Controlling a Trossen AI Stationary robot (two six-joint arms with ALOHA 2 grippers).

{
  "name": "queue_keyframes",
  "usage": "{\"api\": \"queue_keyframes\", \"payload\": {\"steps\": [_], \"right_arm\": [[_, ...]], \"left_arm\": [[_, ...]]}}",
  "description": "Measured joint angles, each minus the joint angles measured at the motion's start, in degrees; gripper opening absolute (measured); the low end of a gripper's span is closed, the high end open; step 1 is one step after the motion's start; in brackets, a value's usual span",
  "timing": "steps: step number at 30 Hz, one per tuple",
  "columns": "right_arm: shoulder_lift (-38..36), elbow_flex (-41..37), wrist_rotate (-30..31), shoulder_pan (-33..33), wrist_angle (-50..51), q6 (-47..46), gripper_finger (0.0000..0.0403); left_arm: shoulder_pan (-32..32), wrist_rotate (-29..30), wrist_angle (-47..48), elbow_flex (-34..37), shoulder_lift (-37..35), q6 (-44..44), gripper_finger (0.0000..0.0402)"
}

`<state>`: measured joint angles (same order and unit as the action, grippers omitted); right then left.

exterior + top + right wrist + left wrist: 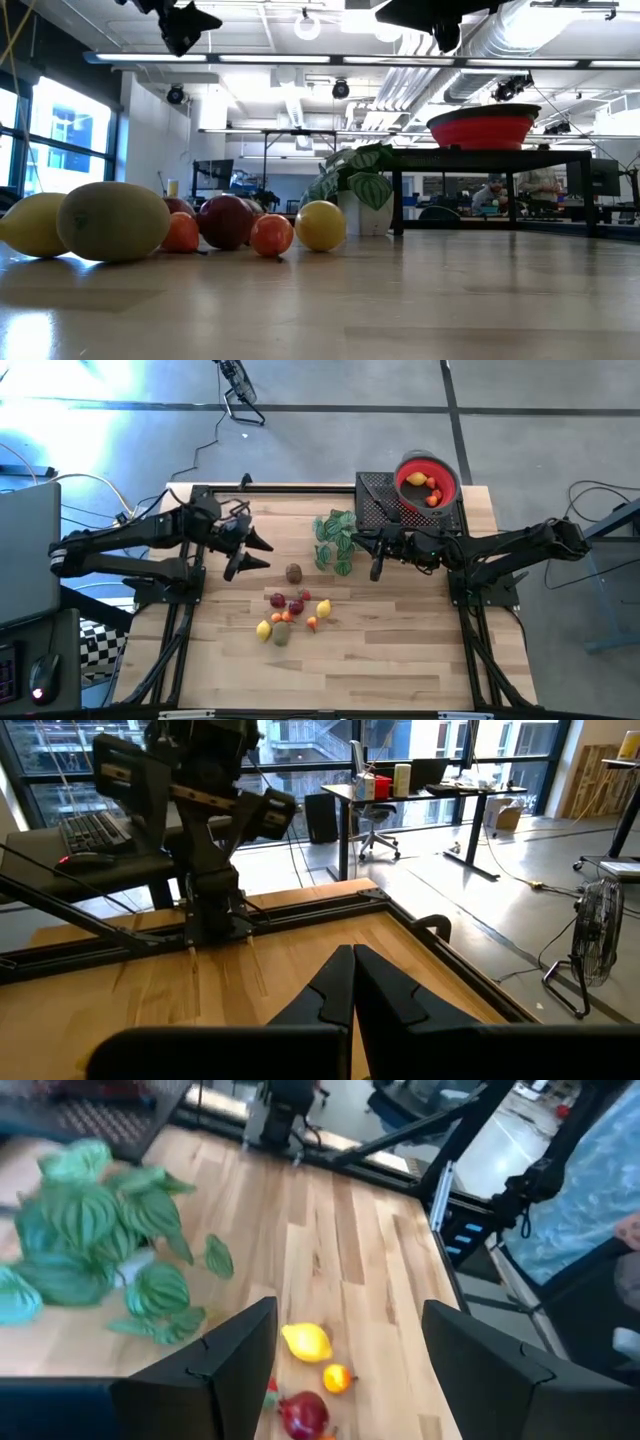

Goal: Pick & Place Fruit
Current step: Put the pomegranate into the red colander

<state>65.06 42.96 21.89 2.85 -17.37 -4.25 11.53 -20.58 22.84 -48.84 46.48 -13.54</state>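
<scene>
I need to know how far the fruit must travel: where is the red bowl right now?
In the high view the red bowl sits on a black raised stand at the table's far right, behind the right gripper, with the leafy plant beside the stand.

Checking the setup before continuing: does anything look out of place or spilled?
Nothing looks damaged. The small toy fruits lie loose on the wooden table, one brown piece apart; the red bowl holds a few.
</scene>
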Motion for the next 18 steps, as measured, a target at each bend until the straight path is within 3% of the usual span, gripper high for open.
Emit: {"api": "queue_keyframes", "payload": {"steps": [10,18], "right_arm": [[0.0,0.0,0.0,0.0,0.0,0.02,0.0002],[0.0,0.0,0.0,0.0,0.04,0.04,0.0002]], "left_arm": [[-6.64,7.85,0.75,0.0,0.02,-3.26,0.0245],[-6.69,12.86,10.67,0.0,0.21,-3.58,0.0245]]}}
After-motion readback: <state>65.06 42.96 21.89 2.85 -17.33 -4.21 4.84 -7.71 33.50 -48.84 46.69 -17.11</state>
